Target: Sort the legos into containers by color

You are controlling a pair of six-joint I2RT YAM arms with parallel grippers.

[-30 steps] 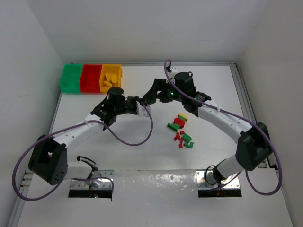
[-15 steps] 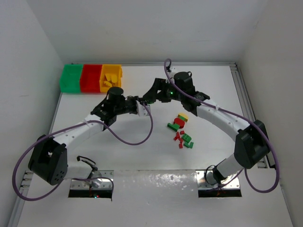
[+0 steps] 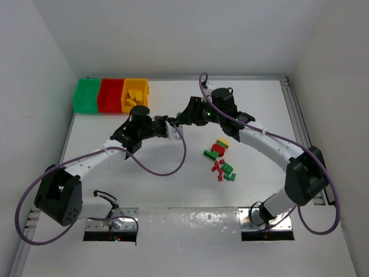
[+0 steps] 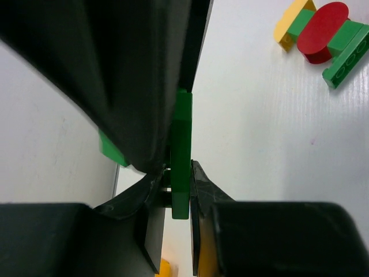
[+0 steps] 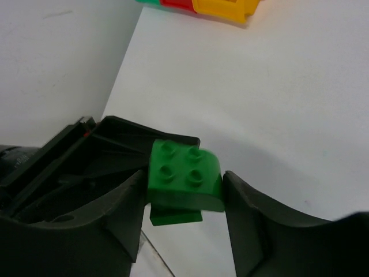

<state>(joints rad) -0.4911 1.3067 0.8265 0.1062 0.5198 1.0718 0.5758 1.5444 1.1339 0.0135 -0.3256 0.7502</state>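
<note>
The two arms meet over the middle of the table [image 3: 259, 104], well apart from the containers; the left gripper [image 4: 180, 178] is clamped tight on a thin green plate [image 4: 181, 138] that stands on edge between its fingers. The right gripper [image 5: 184, 193] comes in from the other side, and its fingers [image 5: 124, 202] press against both sides of a green brick [image 5: 184, 173] with four studs on top. A flat green piece shows just under that brick, possibly the same plate, though the wrist views do not make this plain.

The remaining legos [image 3: 222, 161] lie in a loose pile of red and green, with one yellow, on the table right of the grippers. From the left wrist, the pile's upper end shows as a red round piece [image 4: 323, 26] lying across yellow and green bricks.

At the far left corner the green bin [image 3: 85, 104], red bin [image 3: 109, 107] and yellow bin [image 3: 135, 108] stand joined in a row; the yellow one holds yellow bricks [image 3: 134, 94].
</note>
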